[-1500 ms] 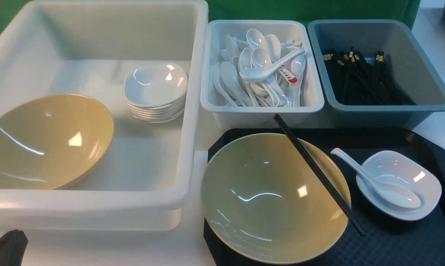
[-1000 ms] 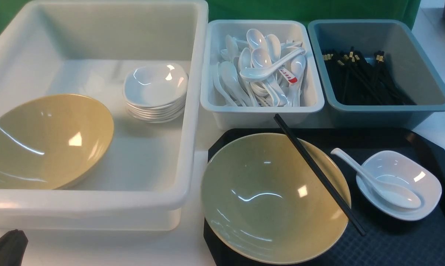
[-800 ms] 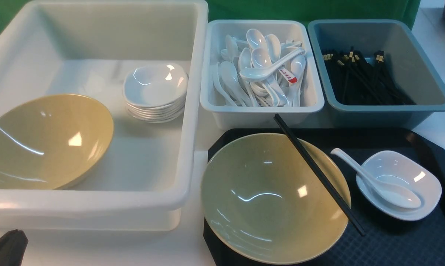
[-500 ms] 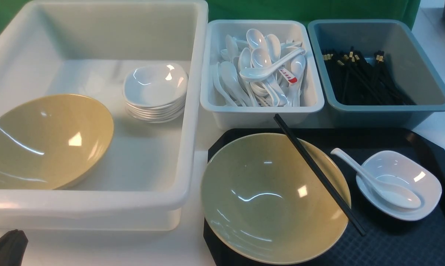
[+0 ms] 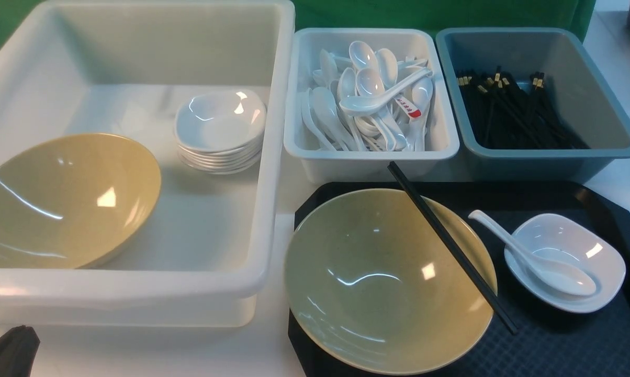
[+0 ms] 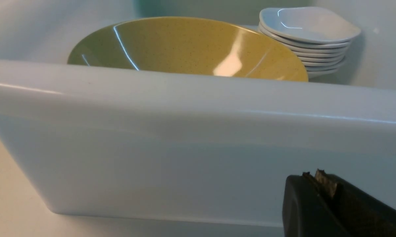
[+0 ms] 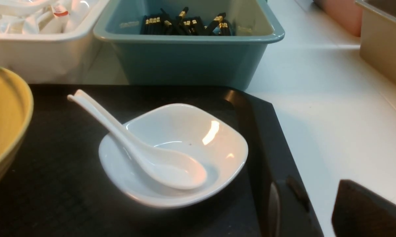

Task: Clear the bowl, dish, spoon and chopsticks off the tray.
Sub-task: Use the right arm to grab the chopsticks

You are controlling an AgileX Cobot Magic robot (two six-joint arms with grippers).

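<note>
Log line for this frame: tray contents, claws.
progress: nothing cleared | on tray: bowl, chopsticks across bowl rim, spoon in dish | left claw: facing white tub, state unclear | right claw: beside tray, state unclear

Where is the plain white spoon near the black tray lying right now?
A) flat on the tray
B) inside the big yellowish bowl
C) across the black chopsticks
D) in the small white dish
D: the spoon has its scoop sitting in the dish, with its handle sticking out over the rim toward the bowl.
</note>
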